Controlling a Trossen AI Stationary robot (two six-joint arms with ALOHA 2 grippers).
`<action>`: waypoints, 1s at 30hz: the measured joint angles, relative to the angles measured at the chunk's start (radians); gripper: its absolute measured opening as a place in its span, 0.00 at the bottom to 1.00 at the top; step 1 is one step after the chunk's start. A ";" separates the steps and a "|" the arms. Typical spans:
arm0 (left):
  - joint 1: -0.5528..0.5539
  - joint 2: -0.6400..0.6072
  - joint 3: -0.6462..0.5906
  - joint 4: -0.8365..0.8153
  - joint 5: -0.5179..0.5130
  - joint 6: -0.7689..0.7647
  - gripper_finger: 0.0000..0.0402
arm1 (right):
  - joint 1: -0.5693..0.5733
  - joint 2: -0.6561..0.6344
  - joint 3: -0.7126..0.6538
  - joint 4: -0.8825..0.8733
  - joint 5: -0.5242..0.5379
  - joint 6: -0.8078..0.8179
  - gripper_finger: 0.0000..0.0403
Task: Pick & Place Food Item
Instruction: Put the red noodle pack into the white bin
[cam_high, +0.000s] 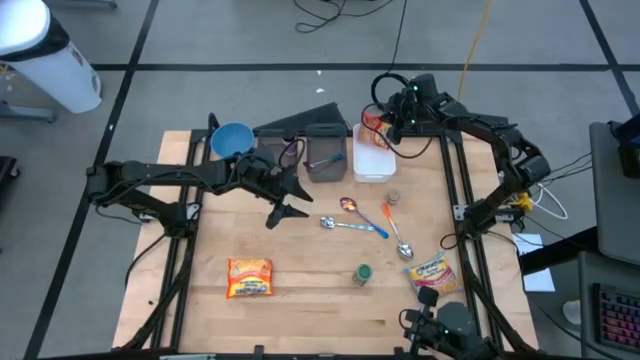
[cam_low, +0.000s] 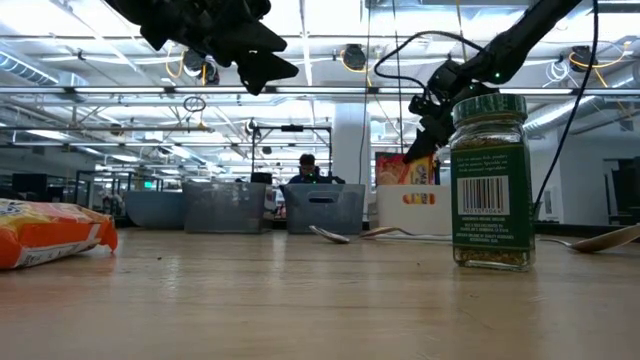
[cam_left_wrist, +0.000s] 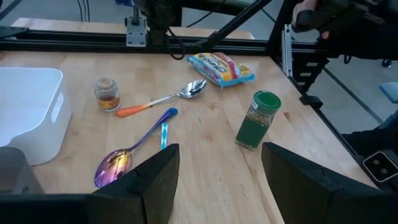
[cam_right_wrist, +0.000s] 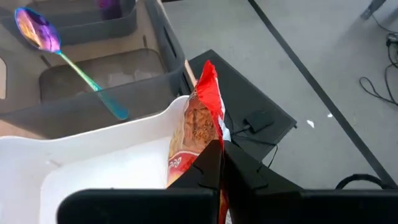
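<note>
Pinching the top edge of a red snack bag (cam_right_wrist: 200, 118) between the fully closed fingers of the right gripper (cam_right_wrist: 221, 163), at the far side of the table (cam_high: 300, 300). Hanging with its long axis roughly upright over the far rim of the white bin (cam_right_wrist: 93, 168), the bag's lower end dipping toward the bin's inside; whether touching the bottom, hard to tell. Showing white lettering low on the bag, too cut off to read. Sitting beside a grey bin (cam_right_wrist: 81, 74) with a purple-bowled spoon (cam_right_wrist: 56, 50) leaning in it. Hovering above the table's middle, the left gripper (cam_left_wrist: 214, 177), fingers spread moderately apart and gripping nothing. Lying on the wood near it: an iridescent spoon (cam_left_wrist: 134, 149), an orange-handled spoon (cam_left_wrist: 165, 99), a small spice jar (cam_left_wrist: 107, 94), a green-capped herb jar (cam_left_wrist: 258, 119) standing upright, and a yellow packet (cam_left_wrist: 222, 67) with print too small to read. Resting near the table's front left, an orange noodle packet (cam_high: 249, 277), its writing also unreadable. Standing at the far left corner, a blue bowl (cam_high: 231, 140). Sitting in the room behind, a person (cam_low: 307, 168).
</note>
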 joint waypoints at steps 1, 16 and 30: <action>0.000 0.000 0.000 0.000 0.000 0.000 0.60 | 0.003 0.008 0.000 0.004 -0.007 -0.007 0.00; 0.000 0.000 0.000 0.000 0.000 0.000 0.60 | 0.011 0.102 0.002 0.076 -0.022 -0.005 0.00; 0.000 0.000 0.000 0.000 0.000 0.003 0.60 | 0.011 0.047 0.001 0.080 0.005 0.006 0.10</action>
